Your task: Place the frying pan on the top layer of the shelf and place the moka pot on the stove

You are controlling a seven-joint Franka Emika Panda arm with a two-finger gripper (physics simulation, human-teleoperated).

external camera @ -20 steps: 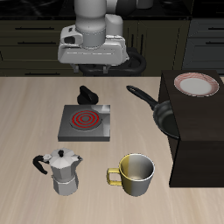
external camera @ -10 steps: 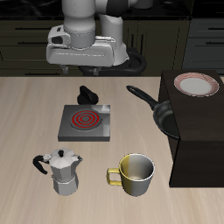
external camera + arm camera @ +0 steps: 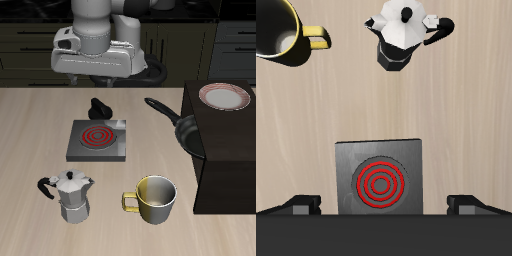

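The frying pan [image 3: 182, 127] is black and leans against the side of the dark shelf [image 3: 226, 160], its long handle pointing toward the stove. The silver moka pot [image 3: 71, 196] [image 3: 404, 38] stands on the table nearer the front edge, in front of the grey stove [image 3: 97, 141] [image 3: 378, 177] with its red coil. My gripper [image 3: 100, 76] [image 3: 386, 204] hangs high over the stove's back edge. It is open and holds nothing.
A yellowish metal mug [image 3: 155, 198] [image 3: 276, 30] stands beside the moka pot. A pink-rimmed white plate [image 3: 224, 96] lies on the shelf's flat top. A black knob [image 3: 100, 106] sits at the back of the stove.
The arm shifted sideways away from the shelf between the oldest frame and half a second ago, and it has held still since. Nothing on the table moved.
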